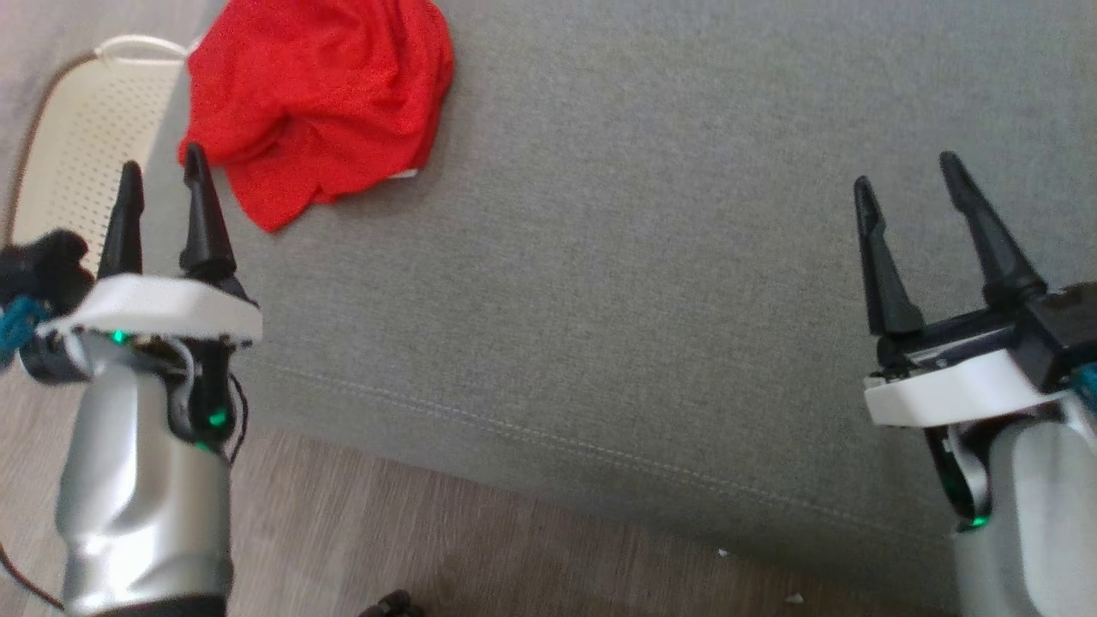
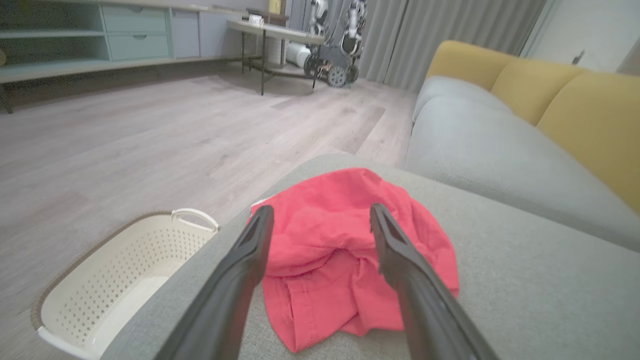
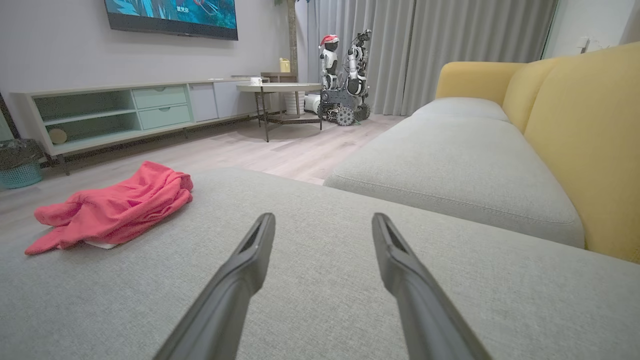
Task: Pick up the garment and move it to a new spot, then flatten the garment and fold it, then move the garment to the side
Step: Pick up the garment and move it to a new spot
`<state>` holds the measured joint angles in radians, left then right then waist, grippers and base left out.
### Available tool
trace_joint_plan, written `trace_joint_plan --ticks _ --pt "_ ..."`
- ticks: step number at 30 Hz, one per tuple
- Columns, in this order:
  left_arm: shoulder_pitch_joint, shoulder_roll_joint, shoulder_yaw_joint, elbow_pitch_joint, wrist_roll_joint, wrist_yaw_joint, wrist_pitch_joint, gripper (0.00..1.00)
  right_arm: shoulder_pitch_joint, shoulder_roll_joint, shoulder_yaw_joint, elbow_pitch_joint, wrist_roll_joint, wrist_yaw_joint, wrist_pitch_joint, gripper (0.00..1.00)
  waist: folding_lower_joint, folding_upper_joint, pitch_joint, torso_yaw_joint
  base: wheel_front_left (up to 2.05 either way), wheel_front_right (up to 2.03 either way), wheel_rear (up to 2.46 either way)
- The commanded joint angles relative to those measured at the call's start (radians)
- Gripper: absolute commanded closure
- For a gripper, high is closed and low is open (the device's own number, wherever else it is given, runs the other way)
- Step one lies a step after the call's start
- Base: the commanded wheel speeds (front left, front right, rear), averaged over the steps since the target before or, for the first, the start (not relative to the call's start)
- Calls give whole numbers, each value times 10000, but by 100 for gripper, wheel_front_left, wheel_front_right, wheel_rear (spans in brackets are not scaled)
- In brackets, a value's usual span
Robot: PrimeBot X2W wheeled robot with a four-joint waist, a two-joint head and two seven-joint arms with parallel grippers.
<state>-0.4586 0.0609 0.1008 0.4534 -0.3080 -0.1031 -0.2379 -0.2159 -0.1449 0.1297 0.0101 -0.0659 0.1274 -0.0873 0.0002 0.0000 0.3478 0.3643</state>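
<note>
The garment is lying crumpled at the left edge of the sofa, and the left gripper is hovering open over that edge, apparently lining up a pick, while the right gripper is hanging open over the sofa's right side, out of the way.

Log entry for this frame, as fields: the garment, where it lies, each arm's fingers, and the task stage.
garment: red cloth, crumpled, not folded
place: on the grey sofa cushion, near its left edge
nearby: white basket on the floor beside that edge
left fingers: open, tips at the cloth's near edge, holding nothing
right fingers: open, over bare cushion, well apart from the cloth
stage: pick-up not yet done
</note>
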Motion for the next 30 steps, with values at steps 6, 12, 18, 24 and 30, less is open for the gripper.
trace_joint_plan --ticks 6,12,18,24,30 --pt "-1612 1044 77 1795 89 -87 193 0 -234 -328 284 -1231 -26 33 497 0 -2 0 786 -447 0 0 0" --pt "-2727 1499 -275 3490 448 -32 163 0 -273 -414 309 -1685 -42 33 732 0 -2 0 1189 -729 0 0 0" --pt "-3594 1734 -275 4718 574 379 62 0 -386 -420 260 -1842 -52 33 774 0 -2 0 1460 -924 0 0 0" --pt "-4304 1913 -157 5642 487 536 -134 0 -509 -386 265 -1840 -94 33 708 0 -2 0 1673 -1131 0 0 0" --pt "-4760 1892 -69 6695 193 323 -97 99 -603 -308 258 -1787 -147 33 624 0 -2 0 1771 -1302 0 0 0"
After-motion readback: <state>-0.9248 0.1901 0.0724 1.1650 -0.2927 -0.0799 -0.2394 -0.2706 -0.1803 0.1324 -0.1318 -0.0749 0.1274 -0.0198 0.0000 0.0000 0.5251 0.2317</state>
